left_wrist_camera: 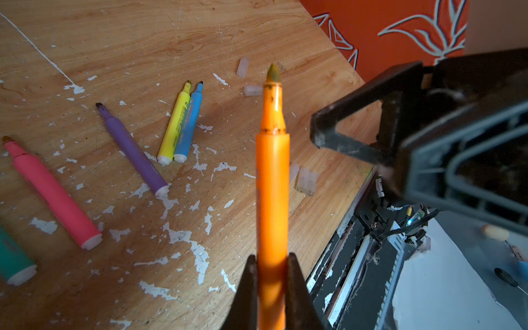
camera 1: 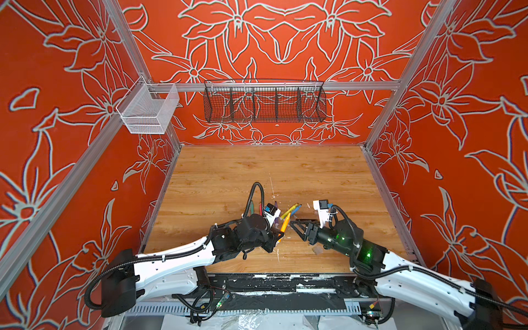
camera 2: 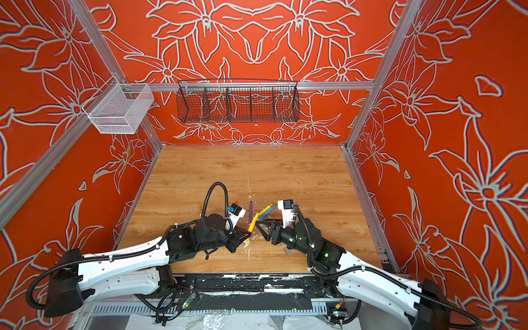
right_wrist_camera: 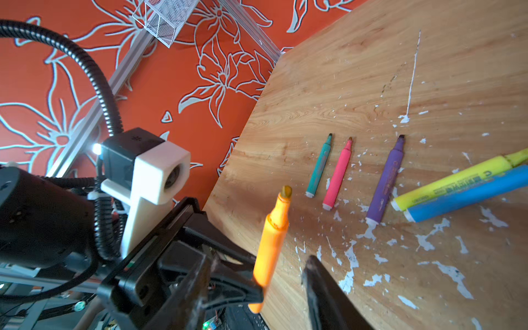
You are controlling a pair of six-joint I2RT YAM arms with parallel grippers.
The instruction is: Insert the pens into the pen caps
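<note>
My left gripper (left_wrist_camera: 271,265) is shut on the lower barrel of the orange pen (left_wrist_camera: 273,171), which it holds off the table with its uncapped tip pointing away. In both top views this orange pen (camera 1: 285,224) (camera 2: 253,223) stands at the middle front. My right gripper (right_wrist_camera: 258,257) is open just to its right, tips (camera 1: 292,223) close to the pen, holding nothing. Green (right_wrist_camera: 319,168), pink (right_wrist_camera: 338,175), purple (right_wrist_camera: 385,180), yellow (right_wrist_camera: 457,183) and blue (right_wrist_camera: 468,197) pens lie uncapped on the wood. Clear pen caps (left_wrist_camera: 242,67) (left_wrist_camera: 253,90) (left_wrist_camera: 307,180) lie loose nearby.
White paint flecks (left_wrist_camera: 183,237) cover the wooden table (camera 1: 271,171). A white mesh basket (camera 1: 148,111) hangs on the left rail and a black wire basket (camera 1: 264,103) on the back rail. The black front rail (camera 1: 271,281) runs along the table's near edge.
</note>
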